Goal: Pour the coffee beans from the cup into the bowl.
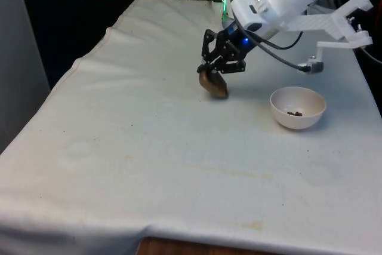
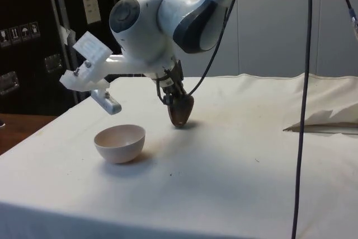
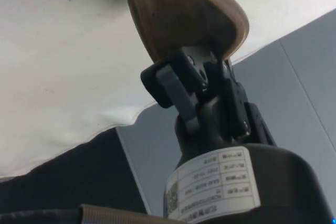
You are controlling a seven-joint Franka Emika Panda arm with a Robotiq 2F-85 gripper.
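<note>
Brown wood: the cup (image 1: pixel 213 84) hangs tilted in the gripper (image 1: pixel 216 71), its rounded base low and its rim up under the fingers, so its long axis leans off vertical. In the side view the cup (image 2: pixel 181 109) narrows downward to a point at or just above the cloth (image 2: pixel 235 155); contact cannot be told. In the wrist view the fingers (image 3: pixel 176 90) are closed onto the cup's (image 3: pixel 184 17) rim, one of them clamped against its wall.

The white bowl (image 1: pixel 298 107) sits at about 4 o'clock from the cup in the front view, near but apart, with a few dark beans (image 1: pixel 293 113) at its bottom. In the side view the bowl (image 2: pixel 119 143) lies at about 8 o'clock from the cup.

Bare cloth spreads wide from 6 to 9 o'clock of the cup in the front view. The table's edge on the front view's right lies close beyond the bowl.
</note>
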